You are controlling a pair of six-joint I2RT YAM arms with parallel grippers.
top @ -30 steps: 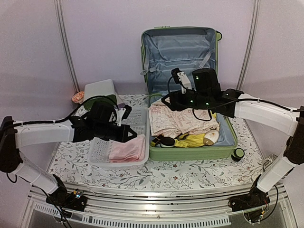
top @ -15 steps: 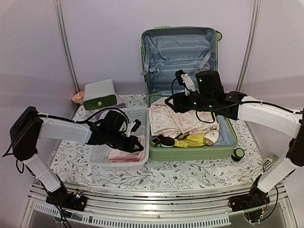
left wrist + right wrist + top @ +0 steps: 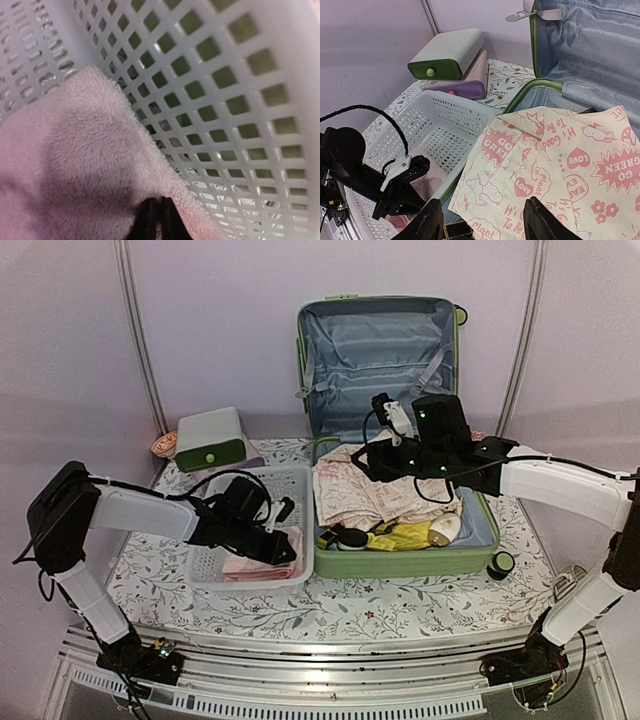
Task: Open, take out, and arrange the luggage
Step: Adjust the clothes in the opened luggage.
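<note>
The left wrist view is almost wholly filled by a pink terry towel point(image 3: 75, 165) and the wall of the white perforated plastic basket point(image 3: 235, 100). Of the left gripper point(image 3: 159, 221) only two dark fingertips show, cut off at the bottom edge and clenched together against the towel's hem (whether a fold is pinched between them cannot be told). From above, that arm's black wrist hides much of the towel inside the basket.

The large light-green hard-shell suitcase point(image 3: 375, 345) lies open at the back right of the floral-patterned table point(image 3: 400, 610), with its lid upright against the wall. The right arm crosses the rear of its base and covers what lies there. The right gripper point(image 3: 485, 220) hovers, fingers spread and released, over a cream garment printed in pink point(image 3: 560, 165) in the base. A yellow cloth point(image 3: 405, 536) shows at the front, partly under that garment. Left of the suitcase sits a white drawer box with a green front point(image 3: 447, 55), touching a flat purple case point(image 3: 465, 89).
</note>
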